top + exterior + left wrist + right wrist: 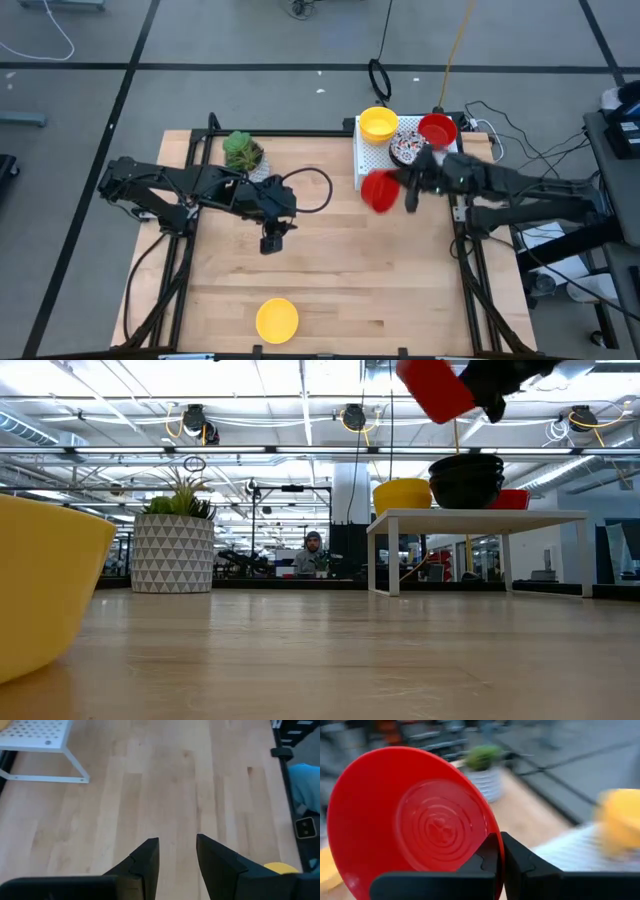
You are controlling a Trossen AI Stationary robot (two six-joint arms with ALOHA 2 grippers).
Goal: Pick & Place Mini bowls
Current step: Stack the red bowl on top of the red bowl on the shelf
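Note:
My right gripper is shut on a glossy red mini bowl in the air, just off the near-left corner of the white perforated stand. The stand carries a yellow bowl, a red bowl and a patterned bowl. In the low view the patterned bowls show as a dark stack. Another yellow bowl rests on its base near the table's near edge. My left gripper hangs open over the table's middle and touches nothing. My right gripper pinches the red bowl by its rim, one finger on the inside and one on the outside. The fingers come level from the table's right side. The bowl is lifted clear and tipped on its side, high above the table.
A white patterned pot with a green plant stands at the table's far left part. A black cable loop lies beside the left arm. Bare wood lies between the arms and the near yellow bowl. A person sits far behind the table.

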